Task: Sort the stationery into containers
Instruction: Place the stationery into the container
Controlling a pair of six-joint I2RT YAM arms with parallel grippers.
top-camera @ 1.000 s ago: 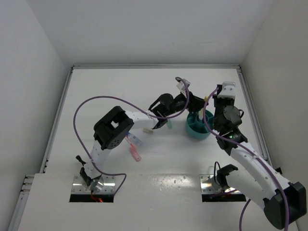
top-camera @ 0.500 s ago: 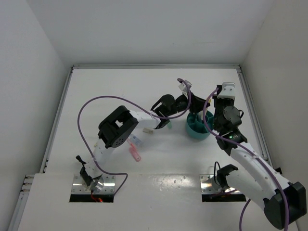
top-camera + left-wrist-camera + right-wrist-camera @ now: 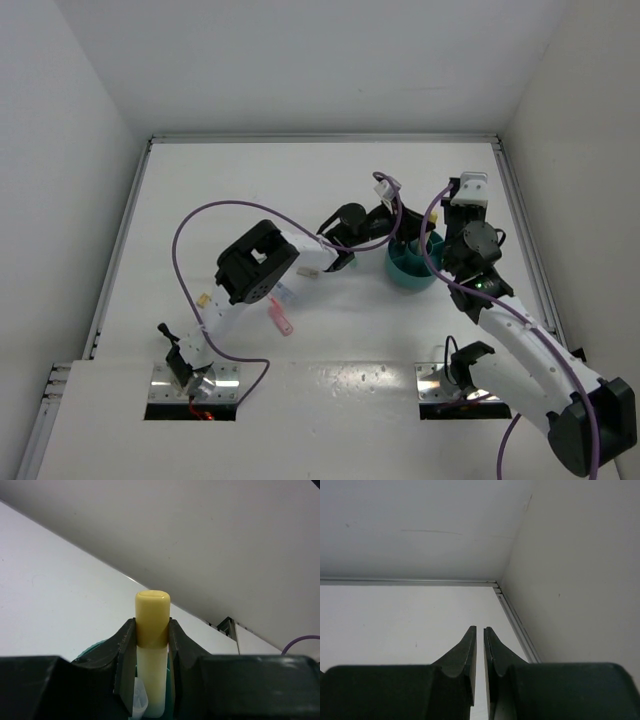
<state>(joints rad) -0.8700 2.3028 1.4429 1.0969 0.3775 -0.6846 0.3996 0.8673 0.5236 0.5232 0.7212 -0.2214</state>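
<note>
The left gripper is clamping a yellow marker tight between its jaws, the cap sticking out past the fingertips, and is hovering over the back middle of the round teal tub, right of the desk's centre. The arm is hiding the tub's compartments. The right gripper, jaws almost touching and holding nothing, is hanging near the tub's far-right side

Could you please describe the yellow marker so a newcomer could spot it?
Find the teal tub right of the table's centre; the left arm reaches over it. The marker sits in that arm's jaws, yellow-capped, unlike the pink one lying loose.
</note>
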